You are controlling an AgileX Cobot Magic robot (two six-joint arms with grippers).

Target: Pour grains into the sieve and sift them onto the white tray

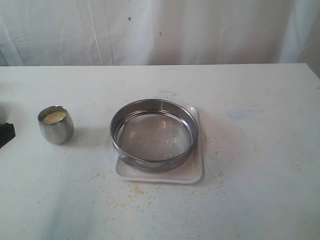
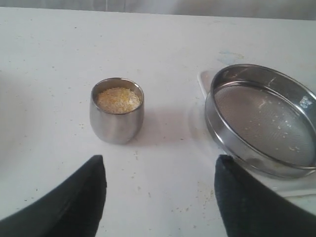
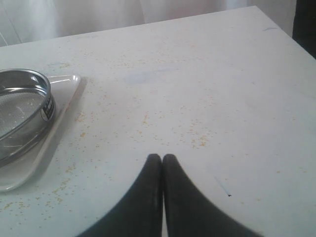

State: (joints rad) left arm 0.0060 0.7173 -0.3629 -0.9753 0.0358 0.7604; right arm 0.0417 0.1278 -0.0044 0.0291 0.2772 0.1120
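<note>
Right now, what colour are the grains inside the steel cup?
Pale yellow-golden grains; the left wrist view shows them best.

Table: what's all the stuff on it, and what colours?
Table: one, white, under everything.
Cup: one, silver, beside the sieve, not touching.
Grains: one heap, yellow, inside the cup; loose specks around the tray.
Sieve: one, silver, sitting on the tray.
Tray: one, white, middle of the table.
Curtain: one, white, behind the table.
Left pincer: one, black, open, facing the cup.
Right pincer: one, black, shut, over the table beside the tray.
</note>
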